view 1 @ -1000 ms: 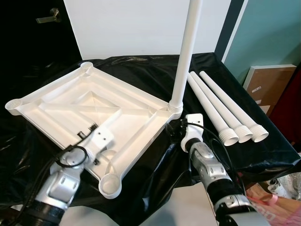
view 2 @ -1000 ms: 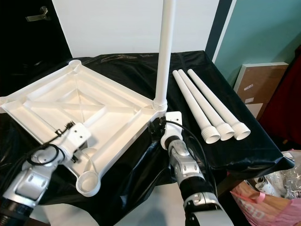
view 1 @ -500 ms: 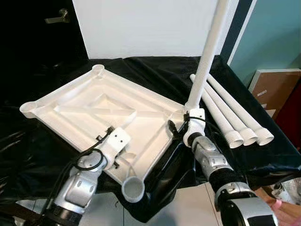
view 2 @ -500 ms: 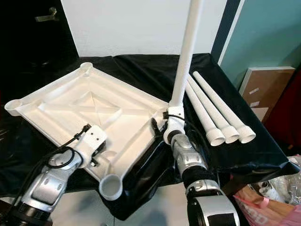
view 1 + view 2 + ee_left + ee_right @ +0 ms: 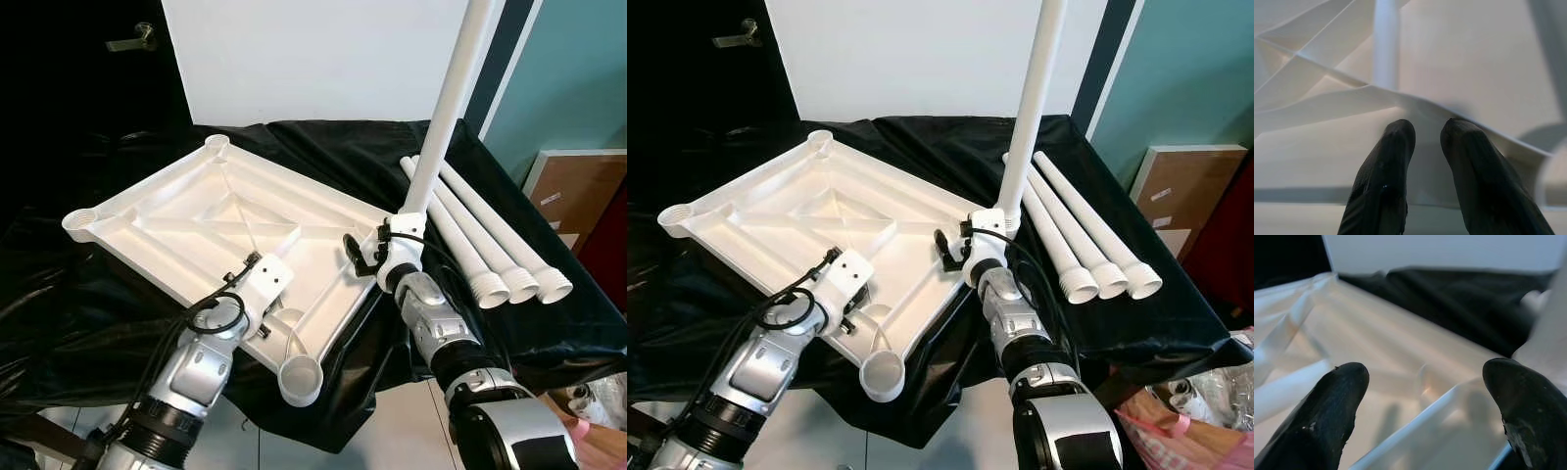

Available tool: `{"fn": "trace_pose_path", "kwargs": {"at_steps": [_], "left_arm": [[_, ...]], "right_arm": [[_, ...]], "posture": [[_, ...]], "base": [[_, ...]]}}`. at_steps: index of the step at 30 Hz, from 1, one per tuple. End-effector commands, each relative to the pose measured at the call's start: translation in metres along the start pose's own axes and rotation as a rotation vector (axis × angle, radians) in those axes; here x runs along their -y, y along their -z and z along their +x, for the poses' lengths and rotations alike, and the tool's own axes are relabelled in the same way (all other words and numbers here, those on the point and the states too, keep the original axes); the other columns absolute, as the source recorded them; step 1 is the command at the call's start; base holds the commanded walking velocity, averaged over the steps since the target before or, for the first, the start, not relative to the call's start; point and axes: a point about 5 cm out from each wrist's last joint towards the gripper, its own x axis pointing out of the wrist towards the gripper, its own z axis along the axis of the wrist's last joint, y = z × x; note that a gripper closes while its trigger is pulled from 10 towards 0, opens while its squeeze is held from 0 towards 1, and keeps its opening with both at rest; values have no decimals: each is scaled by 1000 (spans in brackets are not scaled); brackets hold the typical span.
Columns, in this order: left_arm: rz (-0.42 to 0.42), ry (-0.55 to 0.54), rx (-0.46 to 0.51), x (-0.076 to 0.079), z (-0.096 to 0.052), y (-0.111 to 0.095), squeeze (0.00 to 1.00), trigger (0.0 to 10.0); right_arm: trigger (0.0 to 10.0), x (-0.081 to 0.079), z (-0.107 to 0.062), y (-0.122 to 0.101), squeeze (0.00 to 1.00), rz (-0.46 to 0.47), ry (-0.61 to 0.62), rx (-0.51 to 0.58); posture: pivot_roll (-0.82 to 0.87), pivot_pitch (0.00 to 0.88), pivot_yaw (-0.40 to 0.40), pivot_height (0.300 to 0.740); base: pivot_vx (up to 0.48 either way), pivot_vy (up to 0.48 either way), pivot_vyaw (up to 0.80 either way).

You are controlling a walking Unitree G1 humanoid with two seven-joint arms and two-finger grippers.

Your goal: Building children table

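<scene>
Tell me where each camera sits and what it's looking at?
Left eye view: on the head, looking down at the upturned tabletop with both arms.
Right eye view: the same scene, with one leg standing up and three loose legs.
Left wrist view: along the left gripper, fingers nearly together at a tabletop rib.
Right wrist view: along the open right gripper, over the tabletop's edge.

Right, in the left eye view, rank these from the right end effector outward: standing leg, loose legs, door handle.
From the right end effector:
1. Standing leg, just beside it in the tabletop's right corner.
2. Loose legs, lying farther to its right on the black cloth.
3. Door handle, far back left.
</scene>
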Motion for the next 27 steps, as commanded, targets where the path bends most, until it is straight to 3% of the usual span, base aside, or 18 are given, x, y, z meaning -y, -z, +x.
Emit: {"fn": "trace_pose_path", "kwargs": {"at_steps": [1, 7, 12, 21, 27], "left_arm": [[-8, -10, -19, -6, 0, 5, 0, 10000], [12, -9, -14, -15, -7, 7, 0, 10000], [29, -41, -24, -26, -13, 13, 0, 10000], [35, -64, -10, -38, -18, 13, 0, 10000], [4, 50, 49, -22, -23, 6, 0, 10000]], "right_arm": [[10000, 7, -3, -1, 0, -10, 36, 26], [10000, 25, -15, 2, 0, -49, 187, 52], [10000, 42, -32, 26, 0, -74, 334, -52], [10000, 39, -37, 41, 0, -15, 326, -125], [10000, 33, -30, 43, 0, 11, 279, -163]], "posture": [[29, 12, -58, 740], [30, 10, -57, 740], [25, 11, -55, 740], [27, 16, -55, 740], [35, 19, -58, 740]], "base": [[0, 0, 0], [0, 0, 0], [0, 0, 0], [0, 0, 0], [0, 0, 0]]}}
